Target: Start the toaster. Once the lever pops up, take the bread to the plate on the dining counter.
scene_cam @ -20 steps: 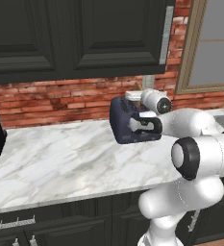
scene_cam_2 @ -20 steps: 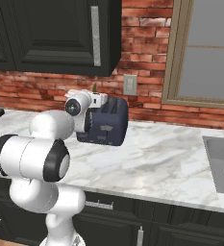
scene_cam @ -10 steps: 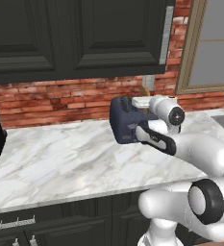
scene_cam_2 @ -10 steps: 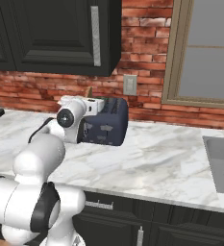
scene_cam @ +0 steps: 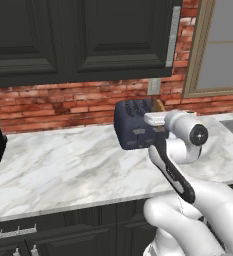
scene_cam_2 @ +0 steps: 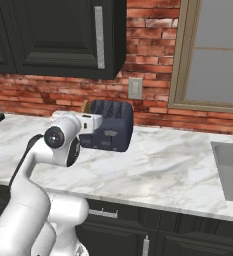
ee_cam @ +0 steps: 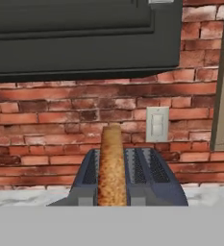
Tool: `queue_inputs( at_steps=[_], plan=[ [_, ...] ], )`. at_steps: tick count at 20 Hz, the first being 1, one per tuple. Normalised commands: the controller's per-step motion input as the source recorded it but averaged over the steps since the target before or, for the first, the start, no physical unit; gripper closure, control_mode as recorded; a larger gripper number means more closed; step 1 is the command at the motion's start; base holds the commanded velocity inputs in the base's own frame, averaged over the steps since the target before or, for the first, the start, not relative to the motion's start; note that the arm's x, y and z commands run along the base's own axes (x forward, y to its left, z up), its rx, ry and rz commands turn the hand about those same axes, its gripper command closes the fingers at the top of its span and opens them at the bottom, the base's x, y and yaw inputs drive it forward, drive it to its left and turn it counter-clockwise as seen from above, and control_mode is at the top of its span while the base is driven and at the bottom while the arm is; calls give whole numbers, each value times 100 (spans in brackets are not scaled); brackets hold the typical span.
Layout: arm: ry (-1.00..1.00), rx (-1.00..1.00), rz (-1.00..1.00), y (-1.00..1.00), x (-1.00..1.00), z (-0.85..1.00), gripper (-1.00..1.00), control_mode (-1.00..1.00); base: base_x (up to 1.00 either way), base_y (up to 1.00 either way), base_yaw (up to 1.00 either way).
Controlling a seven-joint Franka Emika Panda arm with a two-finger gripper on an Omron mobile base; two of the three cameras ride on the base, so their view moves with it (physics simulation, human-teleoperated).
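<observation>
My arm bends up from the lower right of the left base view, the forearm climbing toward the middle right of the frame, where my wrist turns level and my hand reaches leftward against the toaster [scene_cam: 134, 125]. In the right base view the same elbow rises from the lower left, and my white hand lies flat at centre left, pointing right into the toaster's near end. My gripper [scene_cam_2: 99, 122] sits at that end, just at the toaster's front face; its fingertips are hidden against the dark body, so I cannot make out from the frames whether they touch a lever or a button. My jaws are partly open, closed on the bread held between them.

The toaster stands on the marble counter [scene_cam: 63, 170] against the red brick wall [scene_cam: 53, 102], below the dark upper cabinets [scene_cam: 78, 35]. In the hand view I look along the top of it: the toaster [ee_cam: 147, 182] fills the lower middle, and the bread [ee_cam: 111, 166] stands upright between my fingers, out of the slots, its golden top edge rising well above the rim. A pale wall outlet [ee_cam: 157, 124] sits just right of the bread, on the brick behind.
</observation>
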Motion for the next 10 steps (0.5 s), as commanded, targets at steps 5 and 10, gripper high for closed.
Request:
queue_inputs(
  at_steps=[5,10],
  plan=[
    [24,-1,0,0,-86,13,100,-100,0,0,0],
    [28,0,0,0,-72,19,100,-100,0,0,0]
  ],
)
